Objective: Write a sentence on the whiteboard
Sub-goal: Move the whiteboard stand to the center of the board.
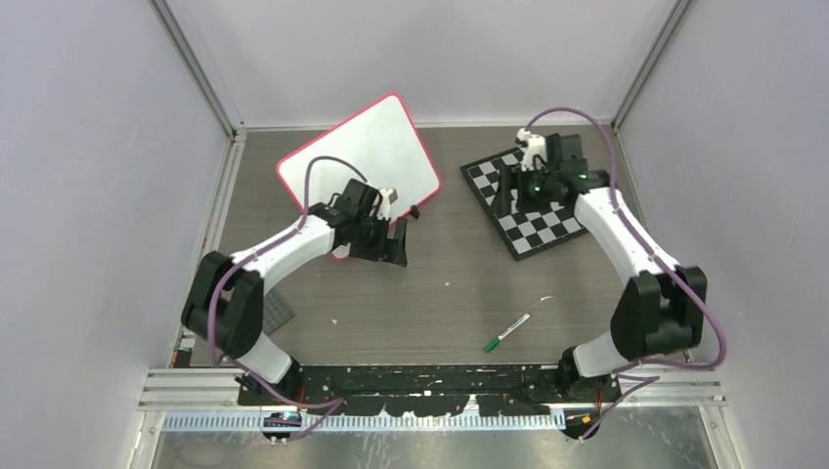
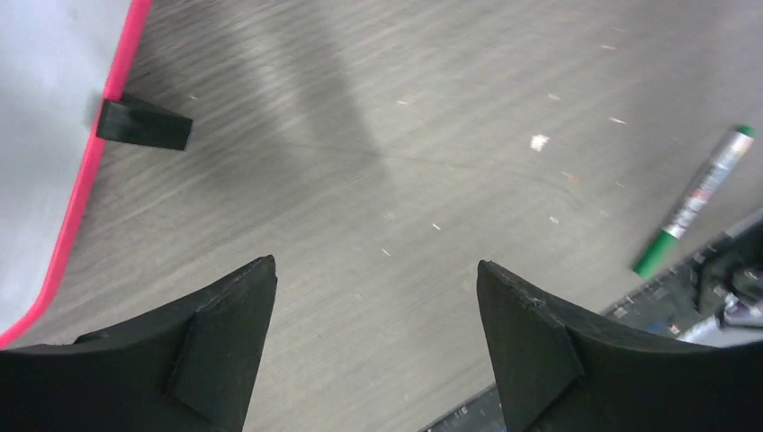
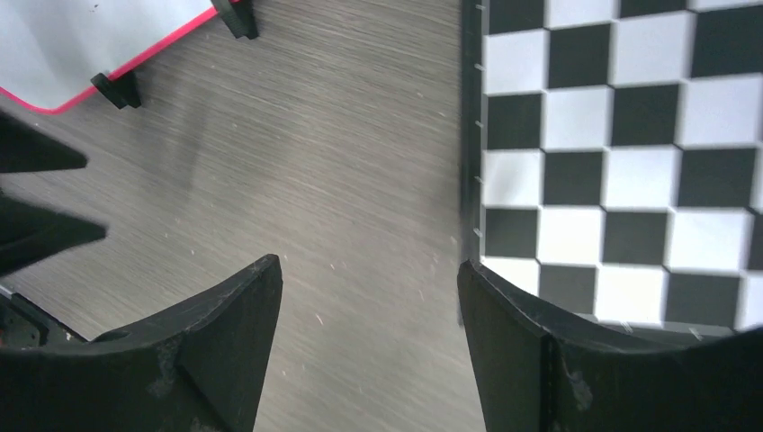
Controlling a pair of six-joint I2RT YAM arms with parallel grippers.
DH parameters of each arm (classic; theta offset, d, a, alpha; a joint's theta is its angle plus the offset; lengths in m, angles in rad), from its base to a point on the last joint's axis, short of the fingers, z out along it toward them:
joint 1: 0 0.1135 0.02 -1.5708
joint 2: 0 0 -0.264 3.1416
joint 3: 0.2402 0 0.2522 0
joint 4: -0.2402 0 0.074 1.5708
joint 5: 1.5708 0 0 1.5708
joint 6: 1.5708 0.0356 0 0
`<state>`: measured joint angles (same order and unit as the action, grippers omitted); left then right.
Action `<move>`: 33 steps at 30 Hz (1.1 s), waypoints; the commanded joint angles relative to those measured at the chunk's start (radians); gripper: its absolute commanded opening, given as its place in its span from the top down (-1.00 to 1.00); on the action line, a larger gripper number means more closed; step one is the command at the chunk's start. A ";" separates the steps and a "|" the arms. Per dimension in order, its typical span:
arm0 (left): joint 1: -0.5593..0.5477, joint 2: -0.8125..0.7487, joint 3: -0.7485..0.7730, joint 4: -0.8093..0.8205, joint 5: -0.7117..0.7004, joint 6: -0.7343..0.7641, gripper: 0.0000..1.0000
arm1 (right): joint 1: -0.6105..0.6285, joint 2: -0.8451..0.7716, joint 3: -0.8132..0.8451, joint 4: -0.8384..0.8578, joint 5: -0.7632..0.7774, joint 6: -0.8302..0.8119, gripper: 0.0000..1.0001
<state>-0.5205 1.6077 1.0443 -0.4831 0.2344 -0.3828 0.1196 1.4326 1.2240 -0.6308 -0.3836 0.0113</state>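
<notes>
Top view: the left arm (image 1: pixel 283 249) rose from its base at lower left, elbow bent out near the left wall, forearm reaching up and right toward centre frame. The left gripper (image 2: pixel 376 265) hung just off the near right edge of the whiteboard (image 1: pixel 362 156). Its jaws were spread wide with nothing between them, only bare worktop (image 1: pixel 440 293) below.

The whiteboard lay flat at upper centre-left, turned at an angle, and its visible face was plain white inside the red-pink rim. In the left wrist view one black clip (image 2: pixel 144 124) stuck out from the rim at upper left.

The right arm (image 1: pixel 626 234) rose from lower right, elbow out toward the right wall, forearm curving up and left to the checkerboard (image 1: pixel 547 230) at upper right. The right gripper (image 3: pixel 369 265) was also open and empty. One finger sat over the checkerboard's left edge, the other over worktop.

A green-capped marker (image 1: pixel 506 332) lay on the worktop at lower centre-right, near the arm bases and well apart from both grippers.
</notes>
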 commanded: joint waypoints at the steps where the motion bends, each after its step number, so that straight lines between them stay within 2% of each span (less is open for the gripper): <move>1: 0.011 -0.163 0.115 -0.164 0.130 0.178 -0.86 | 0.103 0.137 0.078 0.212 0.015 0.056 -0.48; 2: 0.016 -0.188 0.145 -0.187 0.105 0.200 -0.98 | 0.129 0.174 0.096 0.235 0.019 0.063 -0.46; 3: 0.042 -0.216 0.169 -0.200 0.095 0.221 -0.99 | 0.154 0.209 0.114 0.261 0.027 0.070 -0.43; 7: 0.202 -0.268 0.306 -0.250 0.151 0.285 -0.99 | 0.241 0.338 0.183 0.344 0.089 0.086 -0.29; 11: 0.406 -0.268 0.449 -0.295 0.281 0.277 -0.99 | 0.303 0.449 0.244 0.412 0.146 0.081 -0.26; 13: 0.462 -0.279 0.480 -0.311 0.283 0.277 -1.00 | 0.335 0.497 0.264 0.445 0.167 0.076 -0.24; 19: 0.515 -0.338 0.466 -0.319 0.243 0.260 -0.99 | 0.393 0.615 0.330 0.478 0.167 0.047 -0.09; 24: 0.608 -0.385 0.424 -0.316 0.237 0.233 -0.99 | 0.437 0.667 0.349 0.495 0.180 0.008 0.01; 33: 0.644 -0.447 0.373 -0.315 0.205 0.231 -1.00 | 0.465 0.726 0.360 0.528 0.214 -0.036 0.12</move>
<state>0.1127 1.2045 1.4330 -0.7979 0.4480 -0.1490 0.5766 2.1498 1.5394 -0.1719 -0.2028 0.0139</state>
